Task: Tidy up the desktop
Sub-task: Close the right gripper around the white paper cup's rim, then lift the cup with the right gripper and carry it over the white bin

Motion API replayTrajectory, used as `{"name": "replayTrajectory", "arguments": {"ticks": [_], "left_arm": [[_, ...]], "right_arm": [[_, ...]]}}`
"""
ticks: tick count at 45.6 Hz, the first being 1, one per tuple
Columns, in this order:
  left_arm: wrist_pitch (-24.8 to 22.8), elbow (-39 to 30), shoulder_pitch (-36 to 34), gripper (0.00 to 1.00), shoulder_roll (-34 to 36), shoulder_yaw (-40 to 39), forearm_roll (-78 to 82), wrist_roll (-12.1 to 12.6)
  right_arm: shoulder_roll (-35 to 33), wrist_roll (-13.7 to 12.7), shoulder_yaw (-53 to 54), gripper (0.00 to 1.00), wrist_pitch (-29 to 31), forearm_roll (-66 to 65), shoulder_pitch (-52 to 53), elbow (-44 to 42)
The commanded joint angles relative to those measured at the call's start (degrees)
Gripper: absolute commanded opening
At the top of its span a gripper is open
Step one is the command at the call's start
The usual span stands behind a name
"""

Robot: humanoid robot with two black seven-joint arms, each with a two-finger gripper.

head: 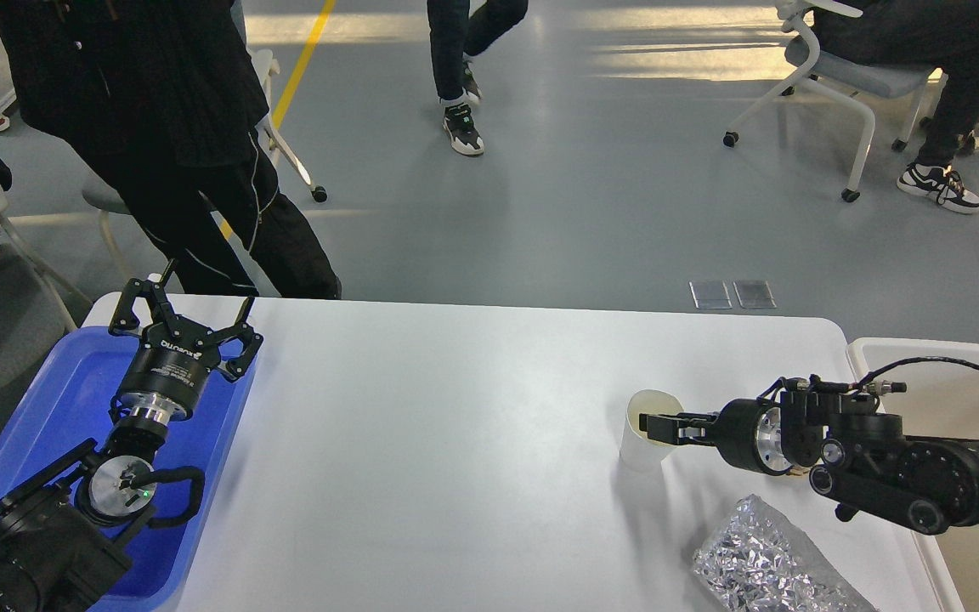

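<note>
The white desktop (455,425) fills the middle of the head view. A white paper cup (638,452) stands upright on its right part. My right gripper (649,425) comes in from the right, slanting down, and its fingertips overlap the cup's mouth at the rim. It is seen side-on, so I cannot tell its two fingers apart. A crumpled silver foil wad (766,565) lies on the desktop near the front right, below the right arm. My left gripper (185,321) is open and empty, pointing about level toward the far edge, over the blue tray (56,408) at the left.
A beige-white bin (923,361) stands off the desktop's right edge. People in dark clothes (166,127) stand and walk just behind the far left edge. Chairs (846,93) stand farther back. A small tan thing (783,473) peeks out under my right wrist.
</note>
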Motion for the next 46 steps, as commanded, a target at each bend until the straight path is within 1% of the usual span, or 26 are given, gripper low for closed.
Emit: {"name": "replayTrajectory", "arguments": {"ticks": [1,26,32,46], "left_arm": [[0.0,0.0,0.0,1.00,0.0,0.0,0.0,0.0],[0.0,0.0,0.0,1.00,0.0,0.0,0.0,0.0],[-0.1,0.0,0.0,1.00,0.0,0.0,0.0,0.0],[-0.1,0.0,0.0,1.00,0.0,0.0,0.0,0.0]], "right_arm": [[0.6,0.9,-0.1,0.00,-0.2,-0.1,0.0,-0.6],[-0.9,1.0,0.0,0.00,0.0,0.3,1.2,-0.1],[-3.0,1.0,0.1,0.00,0.6,0.8,3.2,0.9],[-10.4,0.5,-0.1,0.00,7.7,4.4,12.5,7.8]]}}
